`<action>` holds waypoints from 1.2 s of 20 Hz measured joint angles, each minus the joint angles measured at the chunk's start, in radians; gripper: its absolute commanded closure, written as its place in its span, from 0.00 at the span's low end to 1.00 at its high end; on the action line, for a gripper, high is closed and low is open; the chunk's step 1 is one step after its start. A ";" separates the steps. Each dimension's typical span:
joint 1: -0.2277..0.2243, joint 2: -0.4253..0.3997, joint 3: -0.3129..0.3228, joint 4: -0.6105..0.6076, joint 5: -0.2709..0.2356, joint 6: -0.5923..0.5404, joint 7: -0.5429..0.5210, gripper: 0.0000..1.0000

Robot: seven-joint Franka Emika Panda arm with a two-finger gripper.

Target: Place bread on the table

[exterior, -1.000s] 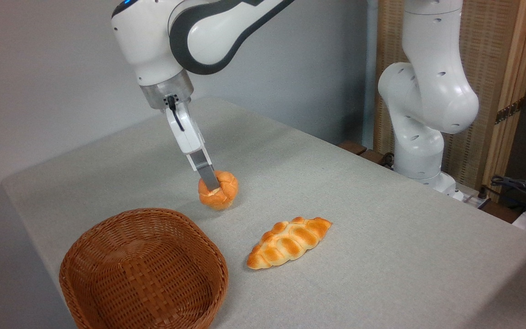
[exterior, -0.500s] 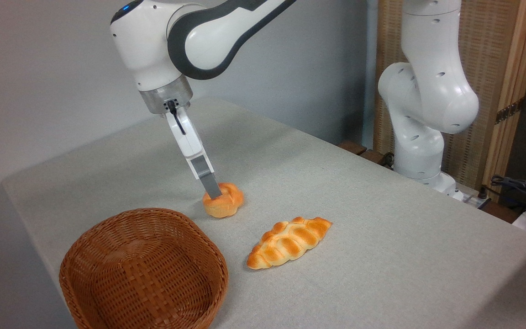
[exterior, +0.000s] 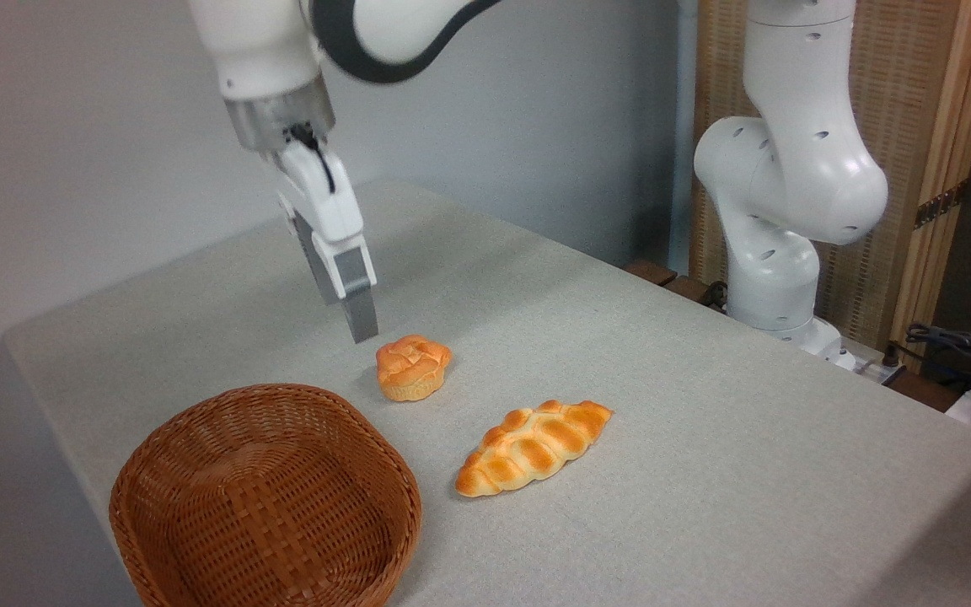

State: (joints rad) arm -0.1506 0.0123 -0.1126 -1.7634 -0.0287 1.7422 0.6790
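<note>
bun [exterior: 412, 367]: 1, centre of table | loaf [exterior: 533, 446]: 1, right and nearer than bun | basket [exterior: 265, 502]: 1, near left | table [exterior: 705, 472]: 1 | arm [exterior: 789, 181]: 1, base far right | gripper [exterior: 349, 308]: 1, above and left of bun

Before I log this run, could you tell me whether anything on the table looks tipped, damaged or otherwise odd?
Nothing stands out. The bread sits upright on the table, clear of the pincer above it. The braided loaf lies flat and intact, and the wicker basket stands level and empty.
</note>
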 measured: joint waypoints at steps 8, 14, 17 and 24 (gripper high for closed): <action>0.117 -0.017 0.057 0.191 -0.013 -0.128 0.006 0.00; 0.117 -0.008 0.075 0.198 -0.013 -0.156 0.050 0.00; 0.116 -0.008 0.079 0.198 -0.013 -0.156 0.055 0.00; 0.105 -0.009 0.093 0.201 -0.013 -0.156 0.056 0.00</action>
State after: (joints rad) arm -0.0460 0.0038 -0.0195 -1.5621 -0.0420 1.5862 0.7350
